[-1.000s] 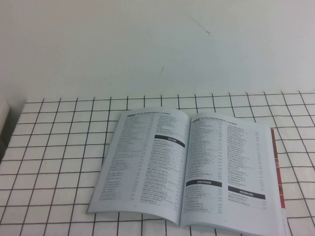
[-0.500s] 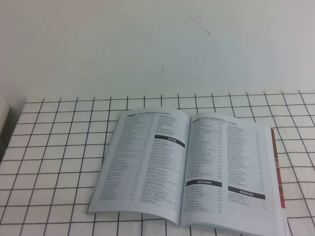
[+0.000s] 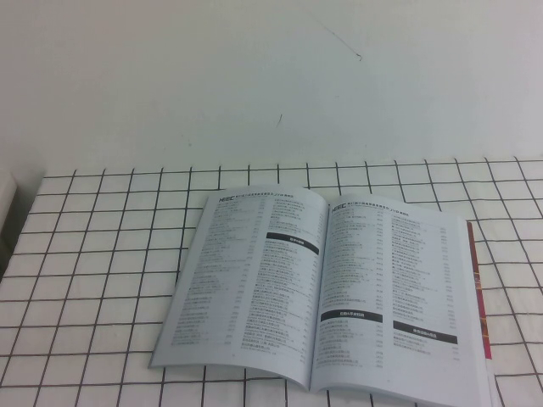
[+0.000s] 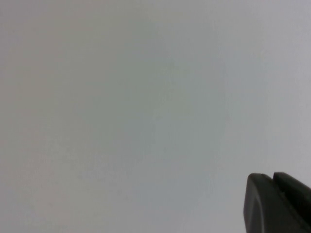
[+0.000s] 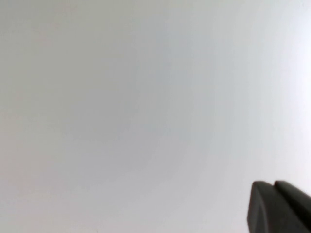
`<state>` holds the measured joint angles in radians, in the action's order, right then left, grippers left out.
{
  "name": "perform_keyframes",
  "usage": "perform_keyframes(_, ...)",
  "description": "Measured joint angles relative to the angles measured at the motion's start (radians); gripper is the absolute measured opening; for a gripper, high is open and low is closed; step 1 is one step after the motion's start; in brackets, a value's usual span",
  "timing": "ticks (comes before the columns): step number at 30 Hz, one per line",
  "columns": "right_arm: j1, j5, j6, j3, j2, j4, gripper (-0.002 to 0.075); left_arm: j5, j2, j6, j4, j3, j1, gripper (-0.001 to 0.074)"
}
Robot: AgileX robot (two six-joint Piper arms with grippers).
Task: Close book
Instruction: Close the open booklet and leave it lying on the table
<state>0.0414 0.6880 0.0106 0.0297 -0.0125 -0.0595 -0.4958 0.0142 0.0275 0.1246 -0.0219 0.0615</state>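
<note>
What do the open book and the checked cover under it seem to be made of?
Book: paper, with matte pages of dense print; a red cover edge shows at the right. Table cover: probably cloth, white with a black grid whose lines are slightly wavy. Left gripper and right gripper, both out of the high view: dark, matte, probably plastic.

The book (image 3: 322,288) lies open and flat, pages up, on the white, black-gridded surface (image 3: 102,254), toward its near edge and right of its middle. Both facing pages carry dense columns of small print broken by a few black heading bars. The spine fold runs from far to near, leaning slightly, and the left page bows gently up beside it. A red strip of cover shows along the right page's outer edge. The near right corner is cut off from view.
</note>
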Motion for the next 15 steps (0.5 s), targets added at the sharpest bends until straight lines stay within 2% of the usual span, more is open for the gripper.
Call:
perform_keyframes(3,0.000,-0.056,-0.053,-0.014,0.000,0.007,-0.0003,-0.004,0.000,-0.014,0.019,0.000,0.000,-0.0004)
perform_keyframes(7,0.000,-0.390,-0.073,-0.155,0.000,0.007,-0.0003,0.039,0.000,-0.018,0.014,0.002,0.000,-0.0004)
perform_keyframes(10,0.000,-0.677,-0.075,-0.323,0.017,0.007,-0.0003,0.181,0.000,-0.027,-0.016,0.060,0.000,-0.0004)
perform_keyframes(15,0.000,-0.932,-0.058,-0.536,0.161,0.053,-0.0003,0.383,-0.012,-0.039,-0.029,0.207,0.000,-0.0004)
